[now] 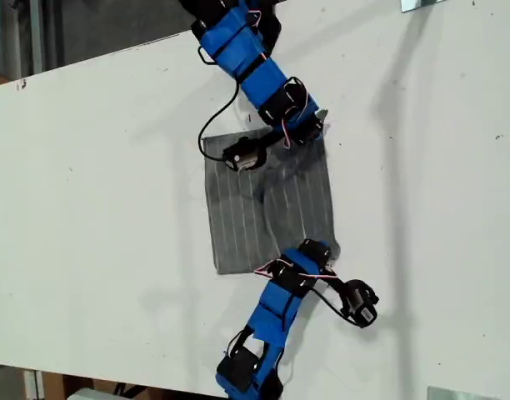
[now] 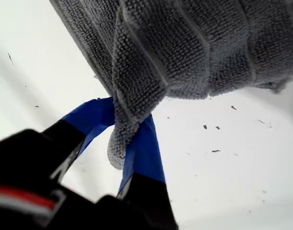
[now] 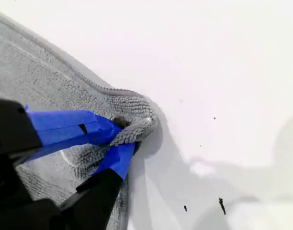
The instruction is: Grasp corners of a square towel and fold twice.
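The white worktop [image 1: 88, 208] carries the gray striped towel [image 1: 255, 217], lying mostly flat with a rumple through its middle. In the exterior view, one arm [image 1: 255, 67] slants down from the top and another [image 1: 276, 312] leans up from the bottom, each to a right-hand corner. We cannot tell which is which. Our first pincer [image 2: 125, 115] grips a bunched corner [image 2: 120, 148], and our second pincer [image 3: 125, 136] pinches a corner [image 3: 137, 127].

Cloth on a smooth matt table

The towel [image 2: 185, 52] shows a soft, looped terry pile, matt grey with thin pale stripes; the table [image 1: 97, 192] looks smooth, matt white, lightly speckled; the fingers [image 3: 65, 127] wear blue tape over black plastic.
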